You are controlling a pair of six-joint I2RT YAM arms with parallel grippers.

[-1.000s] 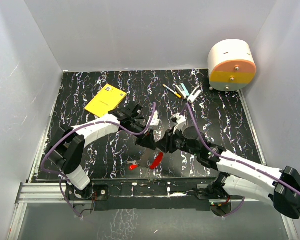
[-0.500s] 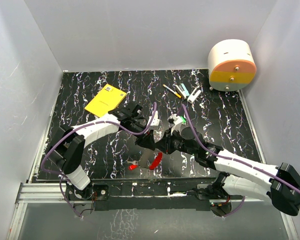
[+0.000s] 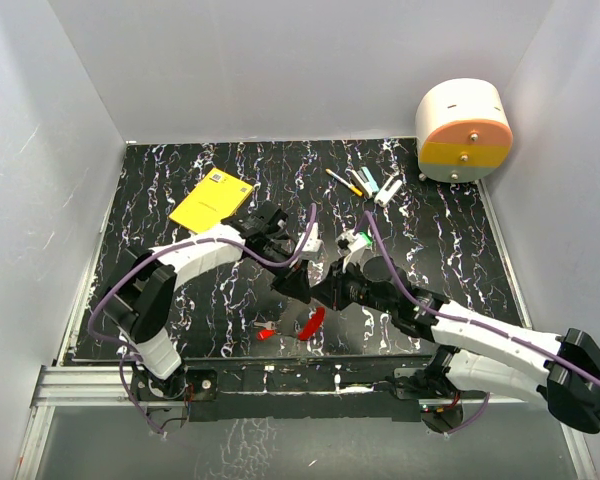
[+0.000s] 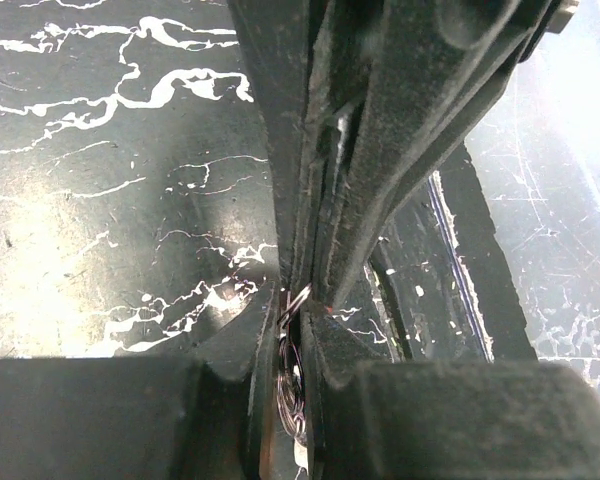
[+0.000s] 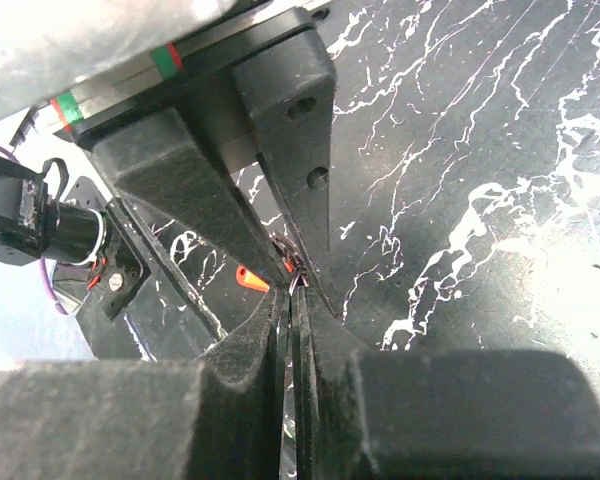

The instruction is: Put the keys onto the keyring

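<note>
1. Keys [image 3: 313,320], seen from above: the red one lies flat on the table [image 3: 180,300], just on the near side of the spot where the left pincer [image 3: 298,284] and the right pincer [image 3: 322,292] meet tip to tip. It has not moved in the last second. The right wrist has shifted a little so that something green shows beside it, and since then both arms barely shift. I cannot pick out the silver key.
2. Left wrist: the left pincer [image 4: 290,335] is clamped on the keyring [image 4: 292,395], with wire coils showing between its fingers. The right pincer [image 4: 306,285] presses in against its tips.
3. Right wrist: the right pincer [image 5: 288,305] is pinched almost closed, and I cannot tell what is in it. The left pincer [image 5: 298,262] meets it. A scrap of red beyond is probably the key [image 5: 247,278] on the table. The work looks like fine lining-up at the ring, with the red key not yet fetched.
</note>
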